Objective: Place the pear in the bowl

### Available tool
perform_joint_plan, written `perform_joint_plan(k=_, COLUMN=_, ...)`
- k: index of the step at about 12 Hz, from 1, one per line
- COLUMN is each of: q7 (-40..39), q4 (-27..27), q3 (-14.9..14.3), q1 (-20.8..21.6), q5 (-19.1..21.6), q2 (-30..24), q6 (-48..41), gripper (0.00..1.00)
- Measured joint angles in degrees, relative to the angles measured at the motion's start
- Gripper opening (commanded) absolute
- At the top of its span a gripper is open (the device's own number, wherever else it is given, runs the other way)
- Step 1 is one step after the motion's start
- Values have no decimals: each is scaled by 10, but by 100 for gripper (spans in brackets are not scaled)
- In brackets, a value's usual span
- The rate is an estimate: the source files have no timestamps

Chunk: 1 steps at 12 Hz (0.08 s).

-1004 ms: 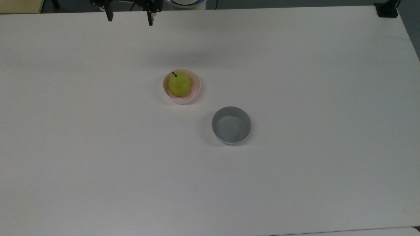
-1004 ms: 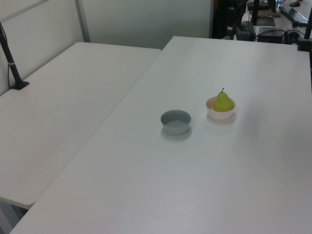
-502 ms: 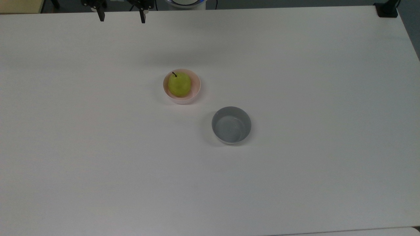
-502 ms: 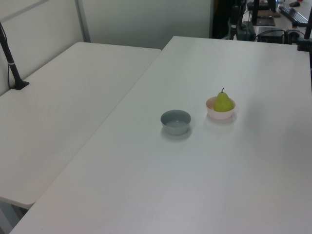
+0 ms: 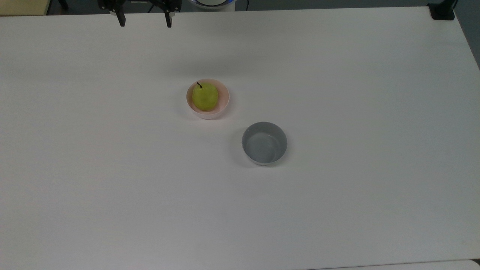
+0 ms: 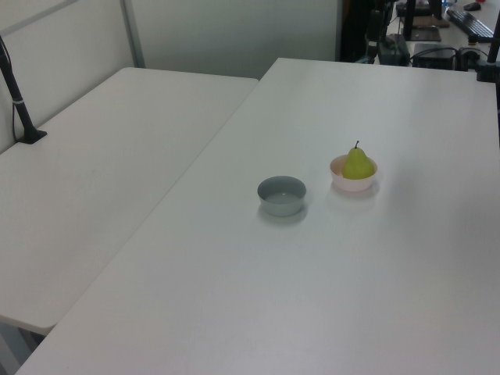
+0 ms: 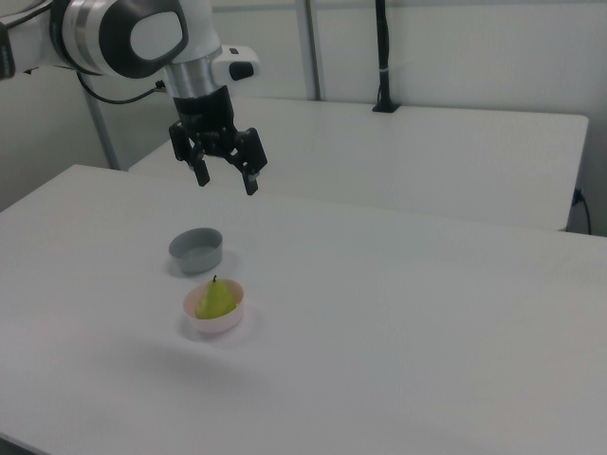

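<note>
Yellow-green pear [image 5: 204,96], 1 item: top view places it inside the pink bowl [image 5: 224,98], stem up, well below the gripper [image 5: 144,20], which sits at the frame's upper edge with its 2 fingers spread wide and nothing between them. Grey bowl [image 5: 264,143], 1 item: farther from the gripper than the pink one, toward the top view's lower right, apart from it and holding nothing. Table [image 5: 375,112]: white.

Left view: pear [image 6: 358,164] upright in the bowl [image 6: 353,183]; grey bowl [image 6: 281,195] just to the left view's left of it, not touching.

Right view: gripper [image 7: 225,177] hangs high above the table [image 7: 427,313], open and unloaded. Grey bowl [image 7: 196,250] lies roughly beneath it; the bowl [image 7: 214,320] with the pear [image 7: 216,300] sits nearer the camera, below.

Status, judged: placement looks complete.

Risks, judged: 1) a renewed descent over the bowl could strike the tall pear and tip fruit or bowl; 2) the light plastic bowl would slide at any sideways brush from the fingers; 3) a low sweep could knock the grey bowl into its neighbour.
</note>
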Motion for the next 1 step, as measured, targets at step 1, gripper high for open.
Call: perform_joint_plan(k=1, q7=0, q4=0, q3=-1, q1=0, q5=0, q2=0, q6=0, gripper=100)
